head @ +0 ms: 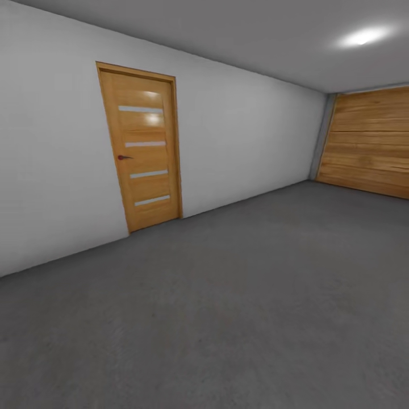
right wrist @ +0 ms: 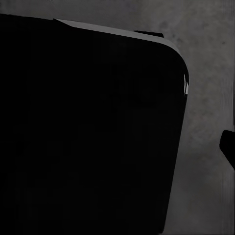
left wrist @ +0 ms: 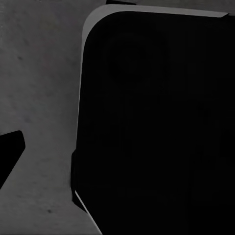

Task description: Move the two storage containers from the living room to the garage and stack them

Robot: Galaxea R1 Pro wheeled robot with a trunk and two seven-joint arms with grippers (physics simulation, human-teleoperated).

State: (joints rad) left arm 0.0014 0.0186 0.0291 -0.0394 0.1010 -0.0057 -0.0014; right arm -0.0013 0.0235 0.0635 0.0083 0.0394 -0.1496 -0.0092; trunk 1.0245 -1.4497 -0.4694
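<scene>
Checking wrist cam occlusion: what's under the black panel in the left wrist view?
Dark grey mottled floor shows beside the black panel. Whatever lies beneath the panel itself is covered, so it cannot be told.

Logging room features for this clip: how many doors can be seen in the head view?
2: a closed orange-brown door in the white wall at left, and a wooden-plank garage door at far right, cut by the frame edge; more may lie beyond.

From the head view I see a closed orange-brown door (head: 143,147) with four pale horizontal slits and a dark handle set in a plain pale wall (head: 238,136), a wooden-plank garage door (head: 369,142) at the far end, and one round ceiling light (head: 363,37) glowing.
</scene>
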